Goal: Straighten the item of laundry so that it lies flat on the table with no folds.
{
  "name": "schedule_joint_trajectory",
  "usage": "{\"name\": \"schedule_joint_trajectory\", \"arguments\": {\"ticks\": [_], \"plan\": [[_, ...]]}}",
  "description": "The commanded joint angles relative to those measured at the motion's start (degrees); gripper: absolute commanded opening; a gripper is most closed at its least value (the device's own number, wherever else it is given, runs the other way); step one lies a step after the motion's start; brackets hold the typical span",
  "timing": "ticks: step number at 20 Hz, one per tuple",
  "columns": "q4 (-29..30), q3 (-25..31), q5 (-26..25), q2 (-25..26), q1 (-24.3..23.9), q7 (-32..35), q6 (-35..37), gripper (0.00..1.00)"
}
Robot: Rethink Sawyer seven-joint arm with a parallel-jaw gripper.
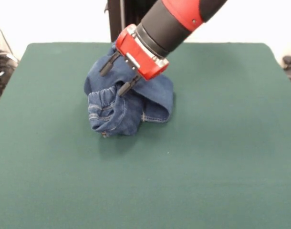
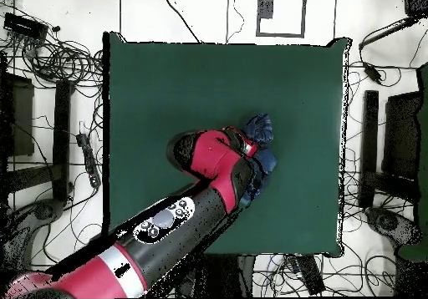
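Tangled black cables (image 2: 63,58) sprawl over the pale floor (image 2: 205,16) beside dark equipment stands (image 2: 372,145).

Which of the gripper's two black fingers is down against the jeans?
Neither: the lower finger, nearer the camera in the front view, hovers above the bunched jeans. The other finger also sticks out clear above the cloth.

One pair of jeans (image 1: 124,102) is lying bunched on one table (image 1: 222,157), and no second garment is showing in either view. One robot arm (image 1: 176,19) is reaching in, carrying one gripper (image 1: 113,76) with two dark fingers (image 1: 107,66) showing spread apart in the front view. Around the table in the overhead view, many loose cables (image 2: 58,58) are trailing over the floor, too tangled to be counting singly.
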Motion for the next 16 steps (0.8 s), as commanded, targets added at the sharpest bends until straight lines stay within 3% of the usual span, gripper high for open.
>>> {"name": "schedule_joint_trajectory", "arguments": {"ticks": [1, 8, 12, 16], "plan": [[3.8, 15.2, 0.9, -7.8, -1.6, 9.1, 6.9, 1.0], [21.7, 37.0, 0.1, -31.5, -16.7, -7.6, -5.0, 1.0], [24.9, 42.5, -5.0, -35.8, -23.0, -9.9, -6.1, 1.0], [24.4, 44.0, -12.8, -35.0, -26.0, -6.0, -10.7, 1.0]]}}
